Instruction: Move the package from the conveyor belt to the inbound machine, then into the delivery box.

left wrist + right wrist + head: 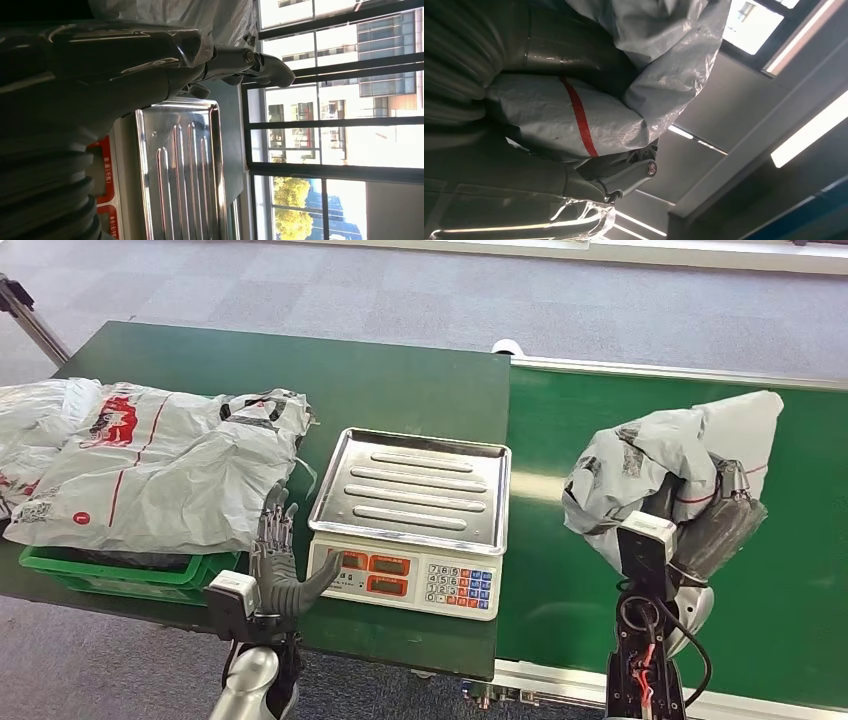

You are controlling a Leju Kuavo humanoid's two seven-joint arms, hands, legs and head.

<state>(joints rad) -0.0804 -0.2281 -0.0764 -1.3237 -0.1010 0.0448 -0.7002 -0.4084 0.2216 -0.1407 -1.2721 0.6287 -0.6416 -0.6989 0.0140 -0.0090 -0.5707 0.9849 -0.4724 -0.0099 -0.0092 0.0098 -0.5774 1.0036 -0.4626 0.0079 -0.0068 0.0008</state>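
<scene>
Right hand (712, 525): you are seeing its fingers (629, 172) clamping on the grey package (660, 465). The right wrist view is showing the plastic with a red stripe bunching between thumb and darker fingers. The package is sitting above the conveyor belt (800, 570), at about 3 o'clock in the head view; whether its lower edge is touching the belt, you cannot tell. Its white upper corner is pointing toward 1 o'clock.

Left hand (280, 565): its fingers (260, 65) are standing apart and holding nothing. The hand is hovering upright at about 8 o'clock in the head view, just beside the front left corner of the inbound machine (420, 515), thumb pointing toward the machine's red display.

Inbound machine: a scale with a ribbed steel tray (180, 170) and a keypad on its front face, and it is sitting on the green counter (300, 365) near the centre, with nothing lying on the tray.

Delivery box (120, 575): a green crate at 9 o'clock from the machine, at the counter's near edge. Grey bags (150, 465) with red and black print are piling over it and hiding most of its rim.

The conveyor belt is running along the counter's 3 o'clock side, bordered by a pale metal rail.
</scene>
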